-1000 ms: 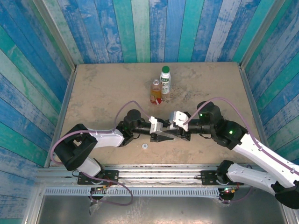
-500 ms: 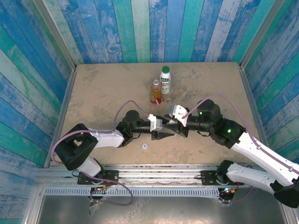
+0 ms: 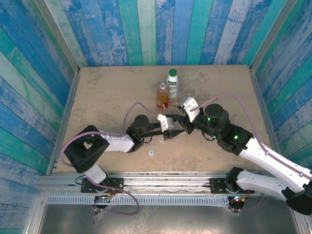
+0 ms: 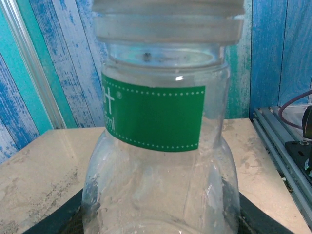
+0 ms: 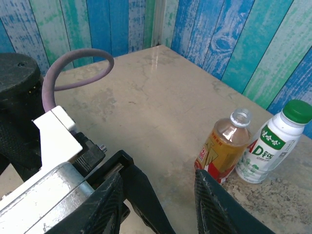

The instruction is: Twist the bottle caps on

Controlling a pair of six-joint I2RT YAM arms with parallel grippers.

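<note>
both arms meet mid-table, clear bottle clamped in the left

the left arm (image 3: 114, 141) stretches low from its near-left base toward the centre. the left gripper (image 3: 173, 131) is clamped on the clear bottle (image 4: 161, 146). a small pale cap (image 3: 151, 152) lies near the table's (image 3: 97, 97) near edge. farther back stand the amber bottle (image 5: 222, 146), neck open, and just to its right the white bottle (image 5: 265, 148) wearing its green cap (image 5: 297, 110). the right gripper (image 3: 185, 121), fingers apart and empty, faces the left one. bare table runs left and far right to the plank walls (image 3: 29, 97).
</note>
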